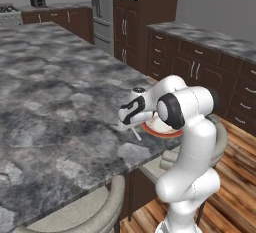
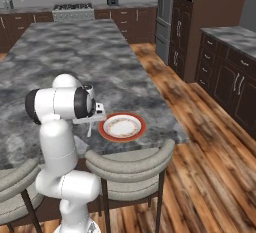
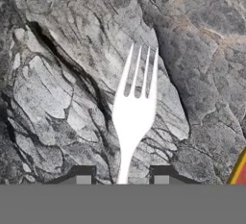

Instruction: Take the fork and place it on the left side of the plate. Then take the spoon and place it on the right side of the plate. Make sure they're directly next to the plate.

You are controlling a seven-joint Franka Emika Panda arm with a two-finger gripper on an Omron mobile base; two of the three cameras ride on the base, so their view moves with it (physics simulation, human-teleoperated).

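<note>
Hand cam: fork (image 3: 135,104) lies flat on the grey marble worktop (image 3: 57,98), tines toward 12 o'clock, handle running down to 6 and passing btwn the two fingers (image 3: 82,176). Gripper (image 3: 122,177) sits low over the handle end; fingers stand part open, a gap on each side of the handle, so you can't tell if either pad touches it. No firm clamp visible. Plate (image 3: 241,170) rim, red-orange, just cuts in at about 4 o'clock, near the fork but apart from it.

Right base cam: plate (image 2: 122,126) sits near the worktop (image 2: 75,52) front edge, above a grey bar stool (image 2: 131,163). Gripper (image 2: 95,116) is down at the plate's 9 o'clock side, and a thin whitish sliver under it reads as the fork (image 2: 89,129), just beside the rim.

Left base cam: gripper (image 1: 126,125) low on the worktop (image 1: 50,87), fork (image 1: 136,134) handle pokes out toward 5 o'clock from it. Plate (image 1: 161,132) partly hidden behind the arm's elbow, rim and much of the white middle show.

Can't make out the spoon, too small/hidden.
</note>
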